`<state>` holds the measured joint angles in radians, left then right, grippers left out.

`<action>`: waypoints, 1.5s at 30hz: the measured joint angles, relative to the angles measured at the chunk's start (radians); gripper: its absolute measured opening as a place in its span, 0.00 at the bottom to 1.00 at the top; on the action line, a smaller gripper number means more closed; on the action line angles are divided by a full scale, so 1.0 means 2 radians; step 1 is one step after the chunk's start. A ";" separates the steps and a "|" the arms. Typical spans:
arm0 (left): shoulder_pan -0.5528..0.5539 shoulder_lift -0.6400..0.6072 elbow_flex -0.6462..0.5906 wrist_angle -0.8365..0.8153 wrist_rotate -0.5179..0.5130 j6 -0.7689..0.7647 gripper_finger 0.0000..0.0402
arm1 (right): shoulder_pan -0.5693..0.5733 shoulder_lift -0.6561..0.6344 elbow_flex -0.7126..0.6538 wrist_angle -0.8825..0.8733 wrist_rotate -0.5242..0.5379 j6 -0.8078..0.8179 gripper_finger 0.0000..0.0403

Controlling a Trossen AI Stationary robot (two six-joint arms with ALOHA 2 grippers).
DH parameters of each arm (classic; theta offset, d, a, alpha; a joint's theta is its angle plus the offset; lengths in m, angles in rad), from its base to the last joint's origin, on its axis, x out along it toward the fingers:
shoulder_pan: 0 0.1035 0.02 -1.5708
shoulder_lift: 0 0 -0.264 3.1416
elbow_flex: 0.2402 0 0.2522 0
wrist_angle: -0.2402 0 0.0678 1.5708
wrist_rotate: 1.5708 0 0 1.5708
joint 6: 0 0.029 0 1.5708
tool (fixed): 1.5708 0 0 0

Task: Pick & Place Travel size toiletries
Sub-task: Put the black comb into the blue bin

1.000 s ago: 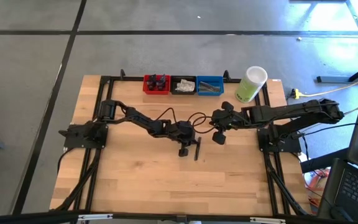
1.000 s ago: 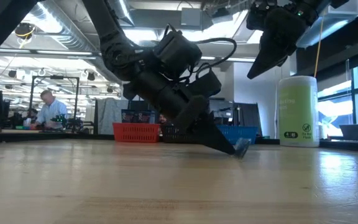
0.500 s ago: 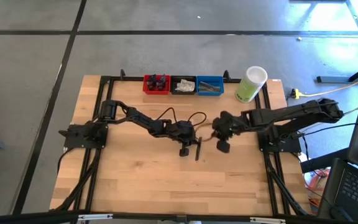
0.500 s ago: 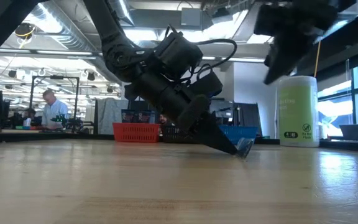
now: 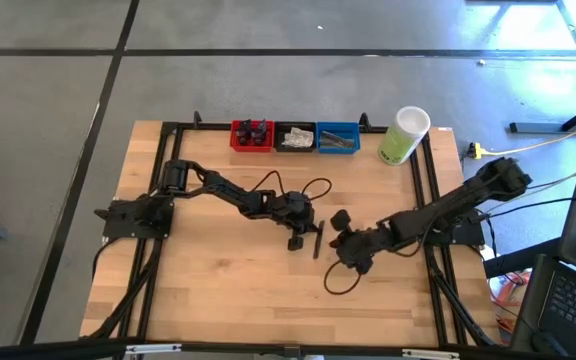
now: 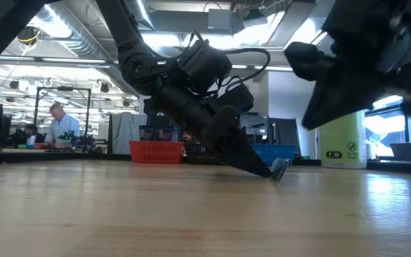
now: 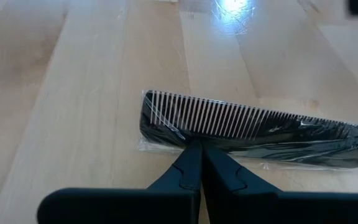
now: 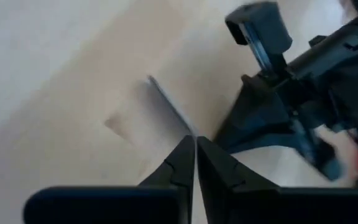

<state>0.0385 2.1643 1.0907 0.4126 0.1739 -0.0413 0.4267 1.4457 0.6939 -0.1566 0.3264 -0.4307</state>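
The black comb in its clear crinkly wrapper is held tilted on its edge on the wooden table near its middle, teeth in a fine row, no print legible on the wrap. The left gripper has its fingers pressed together with the tips pinching the wrapper's edge at the comb's solid back. The right gripper, fingers closed with nothing between them, hangs just beside it. A pale-green container at the table's far edge carries writing too small to read.

The high view looks down at a slant on the whole worktop. The low view sits at worktop height, facing the bins. Each wrist view looks past its own fingers toward the wrapped comb, blurred in the right one.
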 joint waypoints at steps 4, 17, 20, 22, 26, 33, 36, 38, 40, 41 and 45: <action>0.004 0.000 0.000 0.000 0.020 -0.012 0.00 | 0.000 0.038 0.022 -0.001 0.020 -0.030 0.07; 0.007 0.000 -0.001 0.000 0.033 -0.026 0.00 | 0.001 0.123 0.073 -0.023 0.045 -0.066 0.49; 0.007 0.000 -0.001 0.000 0.033 -0.027 0.00 | 0.001 0.131 0.077 -0.020 0.060 -0.069 0.52; 0.007 0.000 -0.001 0.000 0.033 -0.032 0.00 | 0.001 0.133 0.078 -0.020 0.063 -0.072 0.52; 0.010 0.000 -0.001 0.000 0.044 -0.049 0.00 | 0.001 0.134 0.078 -0.019 0.063 -0.074 0.46; 0.013 0.001 -0.001 0.010 0.058 -0.078 0.00 | 0.000 0.134 0.078 -0.015 0.052 -0.073 0.33; 0.013 0.001 -0.001 0.011 0.059 -0.079 0.00 | -0.003 0.143 0.078 -0.005 0.045 -0.073 0.28; 0.013 0.001 -0.001 0.011 0.059 -0.079 0.00 | -0.006 0.154 0.078 -0.002 0.035 -0.077 0.26; 0.013 0.001 -0.001 0.011 0.060 -0.079 0.00 | -0.007 0.171 0.079 0.017 0.036 -0.077 0.24; 0.013 0.001 -0.001 0.011 0.060 -0.079 0.00 | -0.007 0.176 0.079 0.017 0.043 -0.077 0.23; 0.012 0.001 -0.001 0.009 0.060 -0.079 0.00 | -0.005 0.182 0.079 0.020 0.063 -0.079 0.16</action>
<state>0.0631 2.1662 1.0885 0.4313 0.2947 -0.1993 0.4171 1.8099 0.8524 -0.1162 0.4523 -0.5882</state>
